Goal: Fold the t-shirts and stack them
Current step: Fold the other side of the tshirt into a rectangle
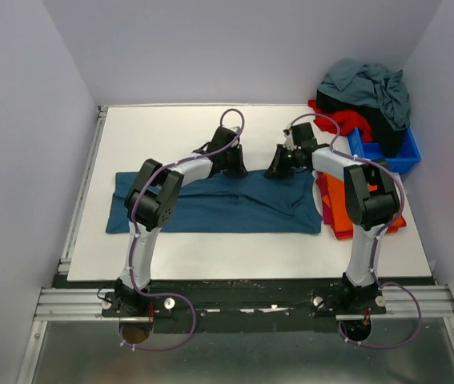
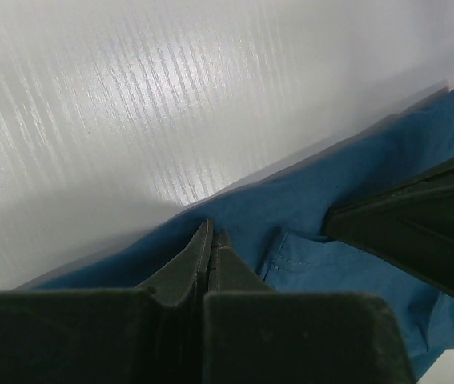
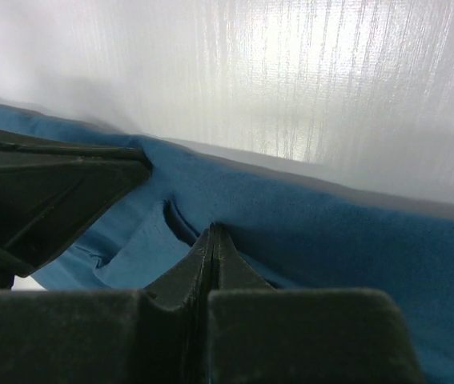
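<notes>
Left tool [image 1: 231, 166] and right tool [image 1: 279, 166], both clenched, sit at the far edge of the teal t-shirt [image 1: 218, 210] spread across the tabletop [image 1: 170, 128]; I cannot tell if cloth is pinched. My judged risk: one thin pinch slips, so the fold skews.
</notes>
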Available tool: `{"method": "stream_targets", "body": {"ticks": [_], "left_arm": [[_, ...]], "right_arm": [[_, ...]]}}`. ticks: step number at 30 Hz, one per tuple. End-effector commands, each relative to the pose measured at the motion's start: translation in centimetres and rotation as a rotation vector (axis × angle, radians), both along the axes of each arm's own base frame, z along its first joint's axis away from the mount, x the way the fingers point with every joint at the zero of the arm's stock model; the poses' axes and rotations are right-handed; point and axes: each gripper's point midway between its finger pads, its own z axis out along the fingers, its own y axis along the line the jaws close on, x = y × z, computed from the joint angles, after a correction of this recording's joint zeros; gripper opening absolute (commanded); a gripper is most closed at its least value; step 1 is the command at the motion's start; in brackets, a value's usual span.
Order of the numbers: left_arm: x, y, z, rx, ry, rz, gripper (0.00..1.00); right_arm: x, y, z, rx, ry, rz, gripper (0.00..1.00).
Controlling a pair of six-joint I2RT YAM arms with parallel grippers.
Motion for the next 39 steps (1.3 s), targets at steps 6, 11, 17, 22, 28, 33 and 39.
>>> {"method": "stream_targets", "body": {"ticks": [6,11,17,22,28,33,39], "left_arm": [[-1.2,0.4,-1.5,0.036,0.009,-0.053,0.00],[-1.4,0.7,-1.5,0.046,-0.006,-0.058,0.00],[-1.3,0.9,-1.7,0.076,0.007,-0.056,0.00],[-1.2,0.7,-1.3,0.060,-0.006,-0.059,0.00],[-1.1,0.9,-1.1,0.069,-0.019,-0.055,0.00],[-1.0,0.8,-0.4,0.057,-0.042,-0.059,0.00],[-0.7,0.7,1.8,0.045,-0.084,-0.057,0.00]], "right_arm": [[-2.2,1.1,-1.0,0.033,0.052,0.066,0.06],[-3.9,1.7,-1.2,0.057,0.085,0.090,0.03],[-9.3,3.2,0.5,0.093,0.088,0.182,0.03],[-12.1,2.2,2.7,0.076,0.034,0.206,0.07],[-12.0,1.1,4.5,0.024,-0.044,0.203,0.15],[-9.1,-1.2,3.7,-0.139,-0.092,0.079,0.43],[-6.1,-2.1,3.3,-0.237,-0.111,0.020,0.56]]}}
